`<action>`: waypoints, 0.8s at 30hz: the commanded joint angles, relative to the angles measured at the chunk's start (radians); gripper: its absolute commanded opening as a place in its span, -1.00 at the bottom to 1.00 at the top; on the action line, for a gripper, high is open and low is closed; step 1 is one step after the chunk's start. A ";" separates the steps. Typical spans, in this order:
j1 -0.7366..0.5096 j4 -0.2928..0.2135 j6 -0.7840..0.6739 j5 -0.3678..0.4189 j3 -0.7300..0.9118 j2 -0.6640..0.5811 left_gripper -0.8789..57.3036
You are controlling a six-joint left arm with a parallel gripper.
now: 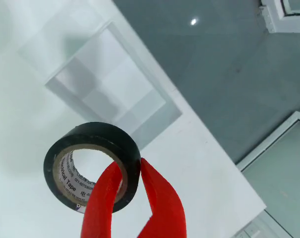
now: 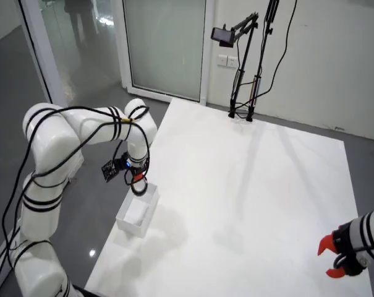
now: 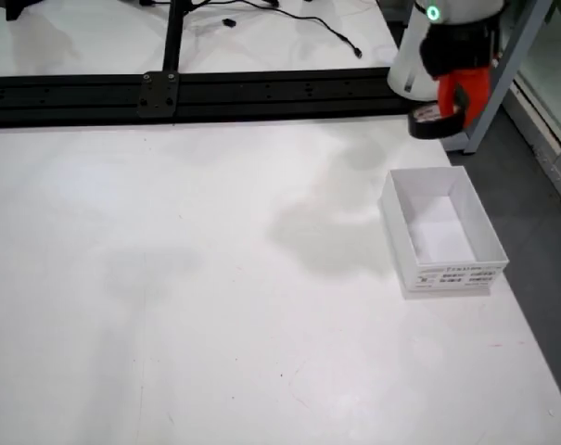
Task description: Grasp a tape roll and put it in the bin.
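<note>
In the wrist view my red gripper (image 1: 129,171) is shut on the wall of a black tape roll (image 1: 85,163) with a brown core, one finger inside the hole and one outside. The roll hangs above the white bin (image 1: 112,89), which lies below and further along. In the room view the gripper (image 2: 137,181) sits just over the bin (image 2: 137,213) at the table's left edge. In the table view the gripper (image 3: 452,109) holds the roll (image 3: 428,122) above the table, just beyond the bin's (image 3: 442,269) far end.
The white table (image 3: 215,278) ends close beyond the bin, with grey floor (image 1: 229,69) past it. A black rail (image 3: 215,93) runs along the table's far side in the table view. A second arm's red gripper (image 2: 335,257) rests at the lower right of the room view.
</note>
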 commanded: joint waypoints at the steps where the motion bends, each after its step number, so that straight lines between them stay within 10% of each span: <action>1: 0.142 0.006 0.190 -0.133 0.000 0.138 -1.00; 24: 0.108 0.003 0.218 -0.276 0.002 0.361 -1.00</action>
